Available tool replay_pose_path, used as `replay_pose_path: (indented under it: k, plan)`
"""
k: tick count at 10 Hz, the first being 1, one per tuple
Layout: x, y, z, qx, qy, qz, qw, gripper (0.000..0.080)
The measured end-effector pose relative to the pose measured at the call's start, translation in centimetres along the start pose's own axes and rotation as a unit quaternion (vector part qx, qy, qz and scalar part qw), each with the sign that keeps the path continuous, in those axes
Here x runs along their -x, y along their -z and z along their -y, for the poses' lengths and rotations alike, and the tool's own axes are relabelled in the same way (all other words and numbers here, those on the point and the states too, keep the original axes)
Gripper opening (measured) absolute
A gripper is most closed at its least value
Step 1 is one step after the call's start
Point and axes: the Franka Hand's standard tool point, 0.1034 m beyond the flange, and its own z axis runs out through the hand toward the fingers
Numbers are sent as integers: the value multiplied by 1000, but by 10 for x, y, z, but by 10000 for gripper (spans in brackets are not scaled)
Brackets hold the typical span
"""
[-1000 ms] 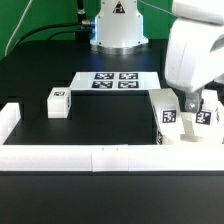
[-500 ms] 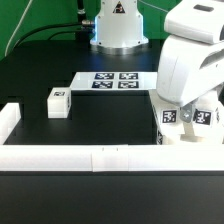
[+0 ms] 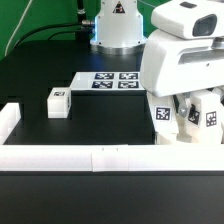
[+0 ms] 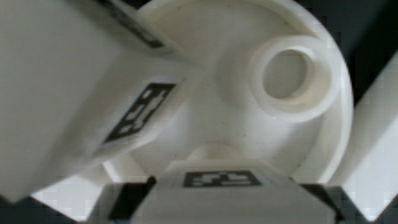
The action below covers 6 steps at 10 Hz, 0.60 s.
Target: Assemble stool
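Observation:
In the wrist view the round white seat (image 4: 294, 75) fills the picture, its underside showing a raised ring around a hole. A tagged leg block (image 4: 143, 105) lies against it. A second tagged leg block (image 4: 222, 182) sits between my fingers (image 4: 121, 203), and my gripper (image 4: 222, 205) is shut on it. In the exterior view the arm's white body covers most of this. Only tagged white parts (image 3: 162, 115) show under it at the right corner. A third leg block (image 3: 57, 101) stands alone at the exterior view's left.
The marker board (image 3: 115, 82) lies at the back centre, in front of the arm's base (image 3: 118, 30). A long white rail (image 3: 100, 157) runs along the front, with a short rail end (image 3: 8, 120) at the exterior view's left.
The arm has swung toward the exterior view's left and now covers more of the parts in the right corner. The gripper went from open to shut on a leg block.

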Motion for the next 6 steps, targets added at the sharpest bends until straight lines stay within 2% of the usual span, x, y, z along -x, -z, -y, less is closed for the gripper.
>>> replay_pose_path:
  k: [2, 3, 5, 6]
  plan:
    - [-1, 0, 0, -7, -112, 5, 994, 334]
    - [-2, 0, 0, -18, -160, 10, 987, 334]
    - [-4, 0, -3, -68, -273, 14, 960, 335]
    - [-5, 1, 1, -56, -285, 14, 957, 335]
